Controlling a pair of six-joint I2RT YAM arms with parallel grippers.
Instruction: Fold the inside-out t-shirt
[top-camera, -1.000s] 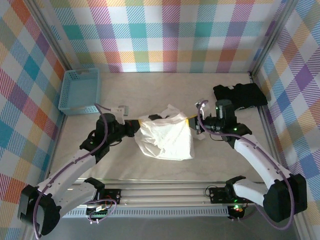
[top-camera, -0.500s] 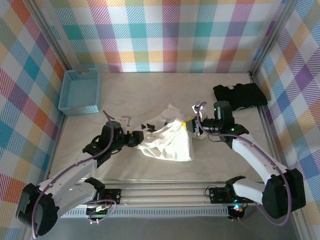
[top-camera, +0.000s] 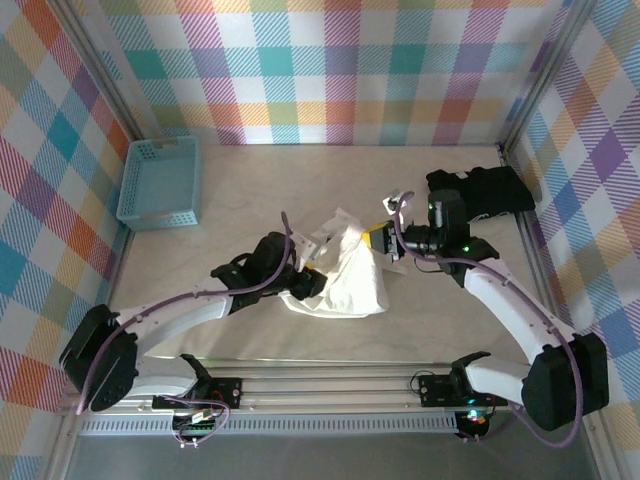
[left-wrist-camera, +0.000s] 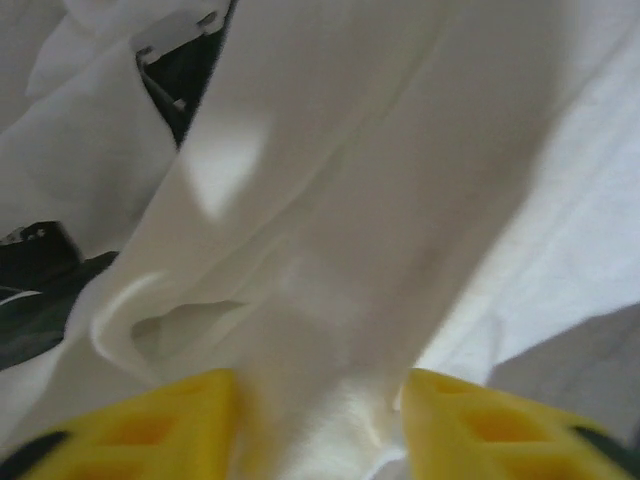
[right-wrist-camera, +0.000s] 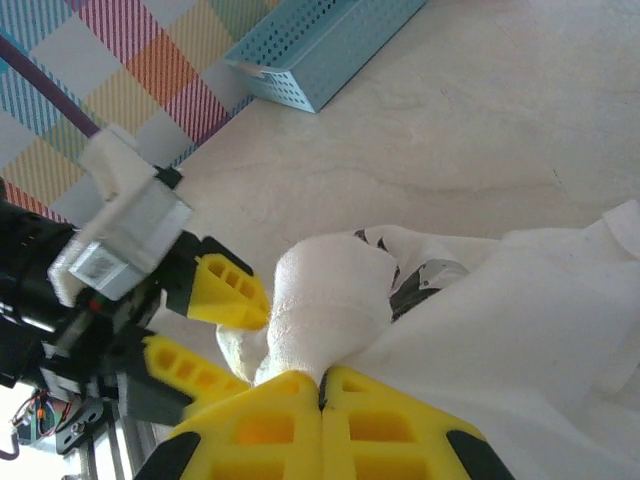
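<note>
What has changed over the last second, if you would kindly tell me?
The left gripper opened, then its arm swung right into the t-shirt; a fold now lies between its fingers, grip unclear. The right gripper stays shut on the shirt's right end. The blue basket and black garment have not moved.

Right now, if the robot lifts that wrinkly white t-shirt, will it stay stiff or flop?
Probably floppy: the wrinkly white cotton t-shirt lies crumpled in soft folds. Likely light too: the right end effector holds a bunch with just a pinch.
</note>
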